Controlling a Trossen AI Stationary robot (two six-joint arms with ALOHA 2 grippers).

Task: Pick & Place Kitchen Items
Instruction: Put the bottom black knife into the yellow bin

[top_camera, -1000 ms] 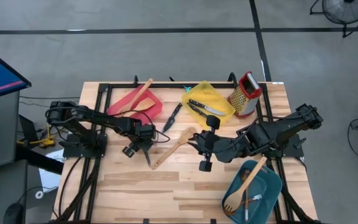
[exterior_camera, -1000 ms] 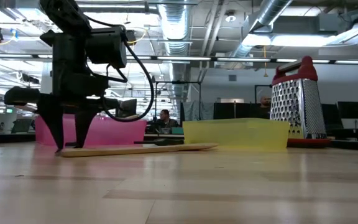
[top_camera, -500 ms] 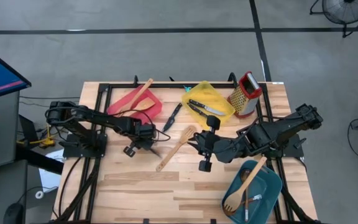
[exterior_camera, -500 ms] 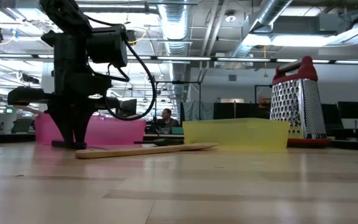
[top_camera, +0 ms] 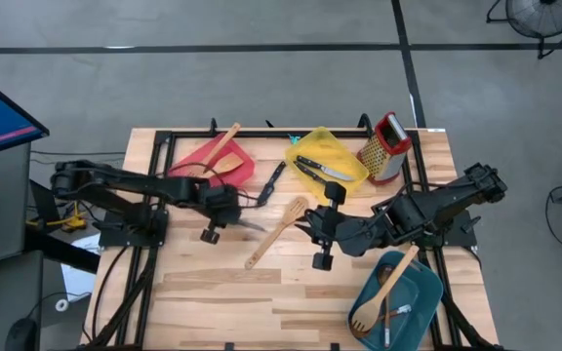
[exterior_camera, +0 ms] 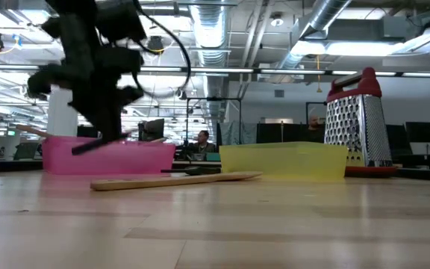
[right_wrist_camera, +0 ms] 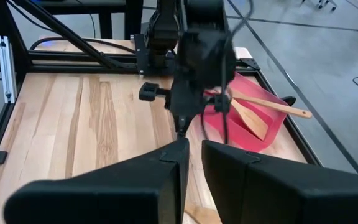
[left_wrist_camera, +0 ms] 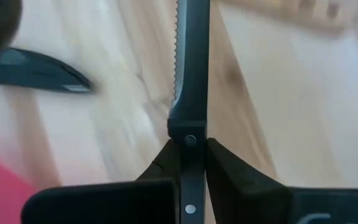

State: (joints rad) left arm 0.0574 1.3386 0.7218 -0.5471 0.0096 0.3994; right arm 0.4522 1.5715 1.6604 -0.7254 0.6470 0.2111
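Note:
My left gripper (top_camera: 230, 216) hangs over the table's left middle, shut on a black-handled serrated knife (left_wrist_camera: 190, 68). The knife's blade (top_camera: 250, 225) sticks out toward the table's right. In the low view the knife (exterior_camera: 99, 143) hangs tilted above the wood. A pale wooden slotted spatula (top_camera: 276, 232) lies flat on the table just right of it. A second black knife (top_camera: 271, 182) lies beyond. My right gripper (top_camera: 320, 239) waits raised at mid-table, shut (right_wrist_camera: 192, 155) with nothing in it. My left gripper pinches the knife's black handle at its blade end (left_wrist_camera: 191, 158) between its two fingers (left_wrist_camera: 229, 168). The fingers come slanting down from the table's left, and the knife runs on forward past them. The knife is lifted clear of the table, tilted.
A red tray (top_camera: 195, 168) holding a wooden spatula sits at the far left. A yellow tray (top_camera: 344, 180) with knives and a red-topped grater (top_camera: 385, 146) stand at the far right. A teal tray (top_camera: 422, 288) with wooden utensils is at the near right. Bare wood lies along the near edge.
My left gripper has shut on the knife's handle, then risen and rolled, lifting the knife clear of the table. The wooden spatula's handle end has slid a little toward the right. My right gripper has kept still.

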